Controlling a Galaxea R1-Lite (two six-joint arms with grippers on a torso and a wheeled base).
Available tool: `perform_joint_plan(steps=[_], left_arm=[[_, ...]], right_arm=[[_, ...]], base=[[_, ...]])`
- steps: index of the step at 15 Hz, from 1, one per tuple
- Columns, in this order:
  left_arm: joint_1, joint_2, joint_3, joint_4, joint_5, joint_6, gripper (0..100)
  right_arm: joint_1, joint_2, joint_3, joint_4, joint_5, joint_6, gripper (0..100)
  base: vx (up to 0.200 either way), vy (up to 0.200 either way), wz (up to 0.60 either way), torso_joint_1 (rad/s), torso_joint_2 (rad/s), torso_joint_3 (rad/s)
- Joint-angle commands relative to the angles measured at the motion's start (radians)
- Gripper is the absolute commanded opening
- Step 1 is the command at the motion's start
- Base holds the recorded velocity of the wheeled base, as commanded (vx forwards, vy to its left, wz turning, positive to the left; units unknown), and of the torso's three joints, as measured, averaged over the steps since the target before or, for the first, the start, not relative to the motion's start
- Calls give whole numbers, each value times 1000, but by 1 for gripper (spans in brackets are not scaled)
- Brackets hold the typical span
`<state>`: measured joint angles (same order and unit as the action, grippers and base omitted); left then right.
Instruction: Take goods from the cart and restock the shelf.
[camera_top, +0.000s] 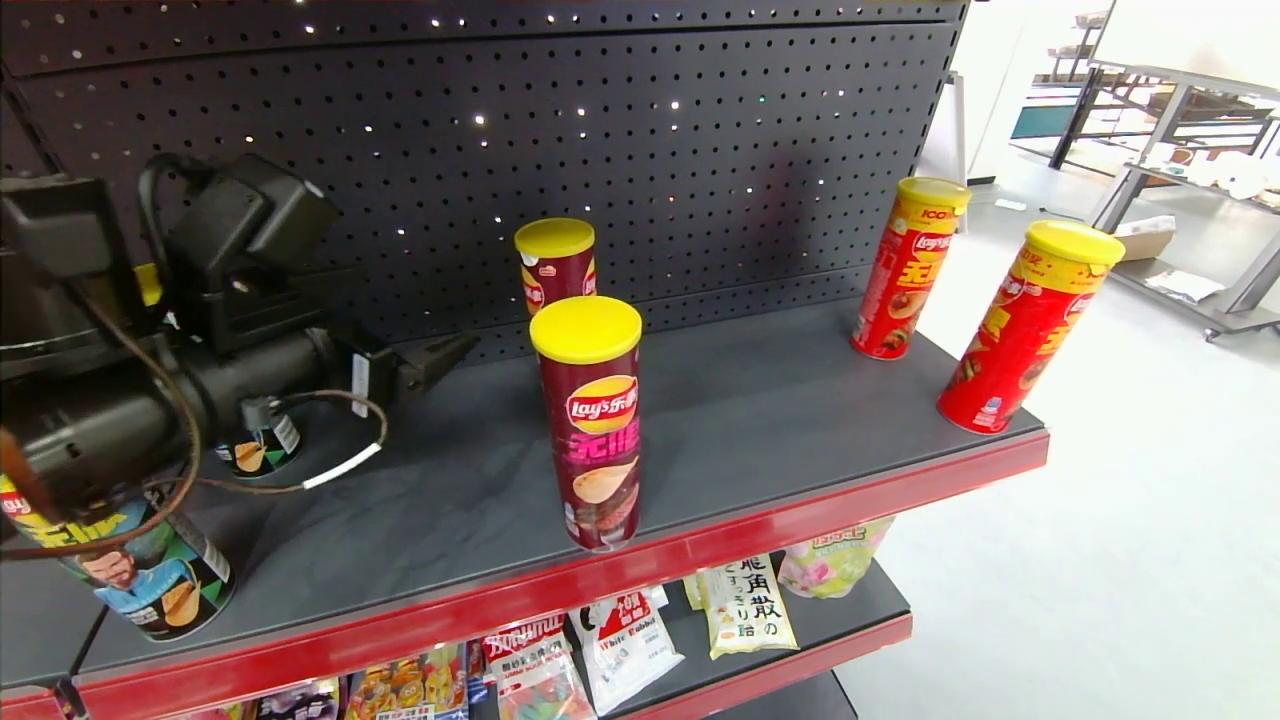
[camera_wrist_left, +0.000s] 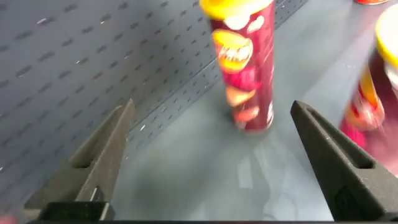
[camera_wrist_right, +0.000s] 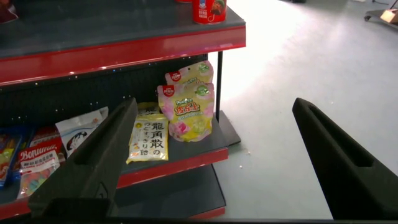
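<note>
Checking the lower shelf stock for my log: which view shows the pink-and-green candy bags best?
The right wrist view: both candy bags stand in plain sight at the lower shelf's end. The head view catches one bag partly, tucked under the upper shelf's red edge. The left wrist view looks at maroon cans instead.

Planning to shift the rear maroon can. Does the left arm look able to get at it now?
Probably yes: the left gripper is open and faces the rear maroon can across bare shelf; the front maroon can stands off to one side.
</note>
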<state>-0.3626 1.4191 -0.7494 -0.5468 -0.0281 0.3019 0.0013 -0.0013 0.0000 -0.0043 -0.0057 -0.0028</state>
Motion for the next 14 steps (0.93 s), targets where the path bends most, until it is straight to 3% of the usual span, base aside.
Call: perform_joint_plan(steps=[1, 4, 7, 8, 11, 12, 13, 14], left_arm=[[40, -289, 102, 133, -29, -3, 100], [53, -625, 127, 476, -56, -15, 100], [59, -979, 131, 857, -46, -181, 100], [60, -1069, 151, 936, -32, -214, 100], [62, -1253, 235, 1015, 43, -276, 100], [62, -1253, 235, 1015, 43, -276, 100], [62, -1353, 312, 1012, 50, -303, 100], [59, -1416, 360, 1012, 48, -308, 100]], right_arm=[[0, 1, 0, 0, 0, 0, 100], [0, 1, 0, 0, 0, 0, 100], [0, 1, 0, 0, 1, 0, 100], [0, 1, 0, 0, 0, 0, 100], [0, 1, 0, 0, 0, 0, 100], [0, 1, 0, 0, 0, 0, 100], [0, 1, 0, 0, 0, 0, 100], [0, 1, 0, 0, 0, 0, 100]], base=[[0, 0, 0, 0, 0, 0], [0, 0, 0, 0, 0, 0], [0, 0, 0, 0, 0, 0], [0, 0, 0, 0, 0, 0], [0, 0, 0, 0, 0, 0], [0, 0, 0, 0, 0, 0], [0, 0, 0, 0, 0, 0], [0, 0, 0, 0, 0, 0]])
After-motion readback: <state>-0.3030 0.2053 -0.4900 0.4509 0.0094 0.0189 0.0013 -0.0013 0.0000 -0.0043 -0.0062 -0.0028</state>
